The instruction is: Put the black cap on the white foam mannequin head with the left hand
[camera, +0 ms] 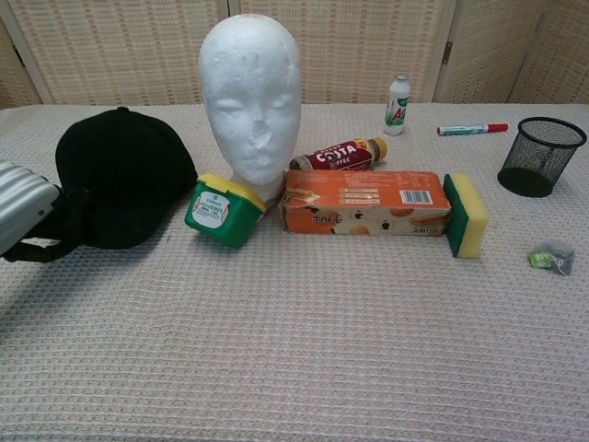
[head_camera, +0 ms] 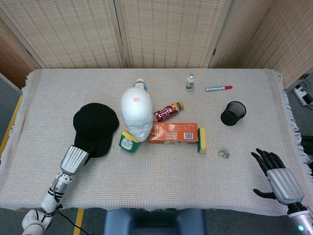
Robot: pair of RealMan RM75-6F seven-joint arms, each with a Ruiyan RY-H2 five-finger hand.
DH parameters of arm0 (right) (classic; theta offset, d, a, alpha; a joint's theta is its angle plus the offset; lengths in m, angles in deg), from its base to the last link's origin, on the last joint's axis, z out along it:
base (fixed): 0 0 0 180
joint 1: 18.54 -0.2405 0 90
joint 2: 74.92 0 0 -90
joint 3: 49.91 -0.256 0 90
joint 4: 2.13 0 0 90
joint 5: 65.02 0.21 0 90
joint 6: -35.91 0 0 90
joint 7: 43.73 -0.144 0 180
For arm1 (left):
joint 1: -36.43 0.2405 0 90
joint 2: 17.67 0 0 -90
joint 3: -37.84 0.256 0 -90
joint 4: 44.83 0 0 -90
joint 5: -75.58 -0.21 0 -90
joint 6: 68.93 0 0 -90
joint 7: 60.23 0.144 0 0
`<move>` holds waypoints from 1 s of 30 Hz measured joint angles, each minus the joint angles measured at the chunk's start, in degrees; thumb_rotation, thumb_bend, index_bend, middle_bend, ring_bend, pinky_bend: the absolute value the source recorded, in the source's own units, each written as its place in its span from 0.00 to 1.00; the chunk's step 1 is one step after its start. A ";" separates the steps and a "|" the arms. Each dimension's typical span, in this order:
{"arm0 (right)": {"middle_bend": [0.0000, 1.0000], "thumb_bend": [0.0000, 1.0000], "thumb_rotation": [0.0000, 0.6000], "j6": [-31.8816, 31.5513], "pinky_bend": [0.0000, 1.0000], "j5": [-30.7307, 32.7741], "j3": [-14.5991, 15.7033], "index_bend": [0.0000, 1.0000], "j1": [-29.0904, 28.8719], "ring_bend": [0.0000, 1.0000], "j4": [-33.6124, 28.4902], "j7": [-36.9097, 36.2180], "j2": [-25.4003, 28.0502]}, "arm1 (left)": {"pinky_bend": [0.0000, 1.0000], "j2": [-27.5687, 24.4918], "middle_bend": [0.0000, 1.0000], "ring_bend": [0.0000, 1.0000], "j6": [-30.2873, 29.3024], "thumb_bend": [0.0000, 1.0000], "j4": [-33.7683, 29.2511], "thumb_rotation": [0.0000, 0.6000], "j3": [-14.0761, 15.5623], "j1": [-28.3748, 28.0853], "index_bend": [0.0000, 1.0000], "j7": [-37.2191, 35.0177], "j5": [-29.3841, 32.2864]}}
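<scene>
The black cap (head_camera: 95, 128) lies left of the white foam mannequin head (head_camera: 137, 112), which stands upright mid-table. My left hand (head_camera: 74, 159) grips the cap's brim at its near edge; the fingers are hidden under the fabric. In the chest view the cap (camera: 124, 175) is tipped up, with my left hand (camera: 23, 216) at the frame's left edge and the mannequin head (camera: 250, 97) facing the camera. My right hand (head_camera: 279, 176) hovers open at the table's front right corner, holding nothing.
A green tub with a yellow lid (head_camera: 128, 142) leans at the head's base, close to the cap. Right of it lie an orange box (head_camera: 173, 132), a sponge (head_camera: 202, 140) and a Costa bottle (head_camera: 167, 112). A mesh cup (head_camera: 233, 113), marker (head_camera: 218, 88) and small bottle (head_camera: 190, 82) stand farther back.
</scene>
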 measured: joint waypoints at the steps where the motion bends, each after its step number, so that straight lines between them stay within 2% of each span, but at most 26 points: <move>1: 0.00 0.05 1.00 0.07 0.00 -0.11 0.06 0.00 -0.04 0.00 -0.03 -0.16 0.10 | 1.00 -0.12 1.00 1.00 -0.15 0.42 -0.04 1.00 -0.10 -0.06 0.63 0.04 0.17; 6: 0.00 0.05 1.00 0.17 0.00 -0.90 0.39 0.00 -0.19 0.00 -0.27 -1.15 0.72 | 1.00 -0.88 1.00 1.00 -1.73 0.44 -0.41 1.00 -1.01 -0.47 0.70 -0.26 1.31; 14: 0.00 0.05 1.00 -0.84 0.00 -2.95 1.07 0.00 0.02 0.00 -0.81 -3.01 1.97 | 1.00 -2.43 1.00 1.00 -6.06 0.46 -1.35 1.00 -3.60 -2.08 0.72 -1.61 3.91; 23: 0.00 0.04 1.00 -2.29 0.00 -4.60 1.54 0.00 0.40 0.00 -1.31 -5.21 3.30 | 1.00 -4.61 1.00 1.00 -11.39 0.49 -3.68 1.00 -8.74 -5.91 0.72 -3.23 8.37; 30: 0.00 0.05 1.00 -4.60 0.00 -5.80 1.71 0.00 1.08 0.00 -1.78 -7.28 4.71 | 1.00 -6.58 1.00 1.00 -13.14 0.51 -7.30 1.00 -14.09 -11.42 0.73 -3.31 12.38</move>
